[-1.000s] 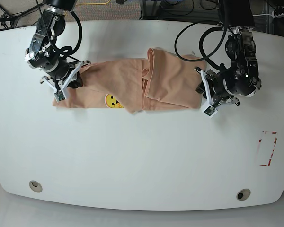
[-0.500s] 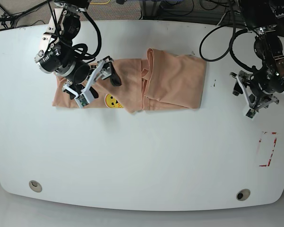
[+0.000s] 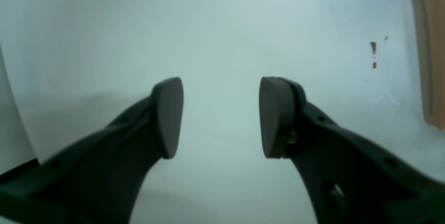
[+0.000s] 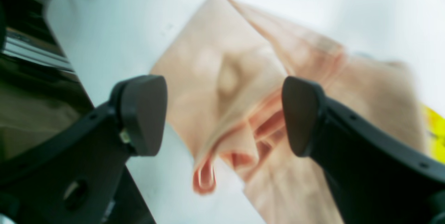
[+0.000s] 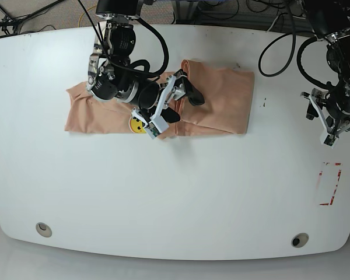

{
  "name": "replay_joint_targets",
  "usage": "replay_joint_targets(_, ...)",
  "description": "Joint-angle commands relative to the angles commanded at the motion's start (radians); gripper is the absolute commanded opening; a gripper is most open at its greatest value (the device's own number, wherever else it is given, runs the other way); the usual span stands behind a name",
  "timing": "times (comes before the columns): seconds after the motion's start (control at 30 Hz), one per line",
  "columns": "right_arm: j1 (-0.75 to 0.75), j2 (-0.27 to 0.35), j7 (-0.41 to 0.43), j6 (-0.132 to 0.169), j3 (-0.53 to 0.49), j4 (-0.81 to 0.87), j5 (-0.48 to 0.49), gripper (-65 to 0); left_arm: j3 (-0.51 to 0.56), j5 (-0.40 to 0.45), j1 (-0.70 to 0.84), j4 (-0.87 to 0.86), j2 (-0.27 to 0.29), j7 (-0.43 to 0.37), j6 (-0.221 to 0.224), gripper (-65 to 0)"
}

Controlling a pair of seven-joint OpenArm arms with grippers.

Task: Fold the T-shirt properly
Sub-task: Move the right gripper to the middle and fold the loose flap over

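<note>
Over the folded peach-pink cotton T-shirt mid-table, your right gripper had slid inward from the sleeve end, jaws spread and empty; your left gripper, gaping, had withdrawn farther.

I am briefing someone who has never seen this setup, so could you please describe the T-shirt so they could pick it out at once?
On the white table, look at the far half, under the right tool. The T-shirt lies there as a long, flat, partly folded strip. It is the only peach-pink cloth in view, with a small yellow smiley print near its front edge.
</note>
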Motion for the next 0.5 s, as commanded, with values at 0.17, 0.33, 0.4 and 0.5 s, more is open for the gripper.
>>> replay_joint_targets(0.17,0.003,0.003,0.087,0.000,-0.015,-0.084,0.000,-17.1,0.000,0.000,0.009,0.000,0.000,0.000,0.000,-32.4)
replay_joint_targets(0.33,0.014,0.025,0.137,0.000,-0.051,-0.132,0.000,-20.3,0.000,-0.002,0.029,0.002,0.000,-0.002,0.000,-32.4)
replay_joint_targets(0.4,0.014,0.029,0.153,0.000,-0.069,-0.138,0.000,-24.4,0.000,-0.002,0.029,0.002,0.000,-0.002,0.000,-32.4)
replay_joint_targets(0.5,0.014,0.041,0.186,0.000,-0.092,-0.141,-0.003,-31.2,0.000,-0.002,0.029,0.002,0.000,-0.002,0.000,-32.4)
